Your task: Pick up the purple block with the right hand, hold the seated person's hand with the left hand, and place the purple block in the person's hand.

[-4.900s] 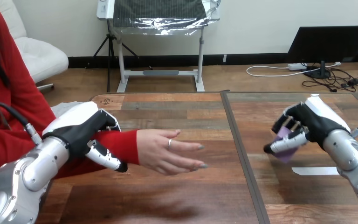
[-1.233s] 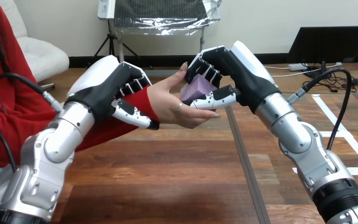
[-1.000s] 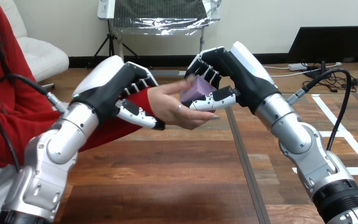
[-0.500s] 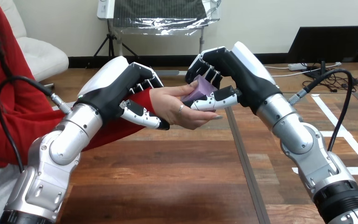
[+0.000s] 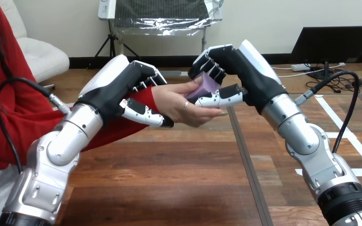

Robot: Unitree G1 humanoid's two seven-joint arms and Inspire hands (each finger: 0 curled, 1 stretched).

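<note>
The surface (image 5: 169, 179) is of brown wooden planks, with a dark strip (image 5: 247, 165) running across it toward the near edge and lines of white tape (image 5: 358, 157) at the right. Both robot hands are raised above it, over its far part. The left hand (image 5: 118, 87) has its fingers (image 5: 143, 82) curled over the person's wrist (image 5: 143, 100) in the red sleeve, with its thumb below. The right hand (image 5: 245, 70) is closed on the purple block (image 5: 209, 86), fingers above it and thumb in front. The block lies against the person's hand (image 5: 176, 106), which reaches from the left and touches it.
</note>
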